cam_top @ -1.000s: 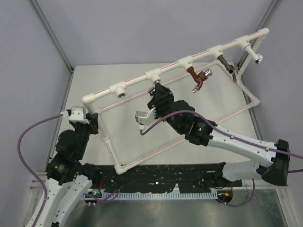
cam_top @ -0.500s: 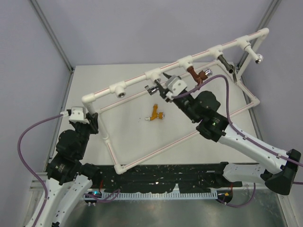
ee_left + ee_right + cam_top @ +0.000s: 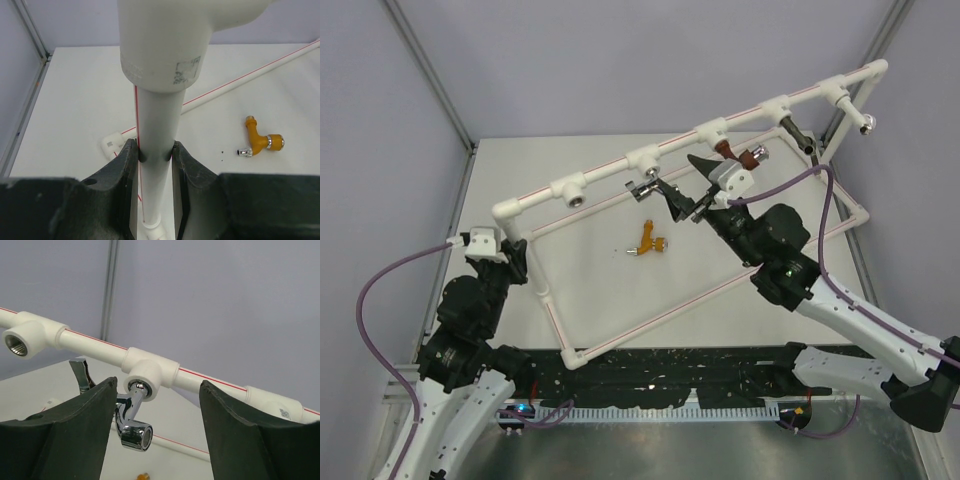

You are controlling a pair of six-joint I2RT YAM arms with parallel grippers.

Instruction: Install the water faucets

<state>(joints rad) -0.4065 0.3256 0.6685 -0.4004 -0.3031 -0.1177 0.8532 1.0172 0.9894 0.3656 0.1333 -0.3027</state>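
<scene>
Right claw (image 3: 680, 180) has released and backed toward 3 o'clock; chrome faucet (image 3: 132, 422) now appears installed; left claw (image 3: 154, 150) clenches frame post (image 3: 155, 110).

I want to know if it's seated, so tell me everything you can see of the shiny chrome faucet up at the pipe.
The chrome faucet is a small, mirror-bright metal tap. Its inlet end meets the mouth of a tee socket on the white pipe frame. The body bends down to a round spout opening, and a flat lever handle rises to its left. In the wrist view it sits between the right gripper's open jaws. Whether a finger touches it, or how deep it is screwed in, cannot be told.
</scene>
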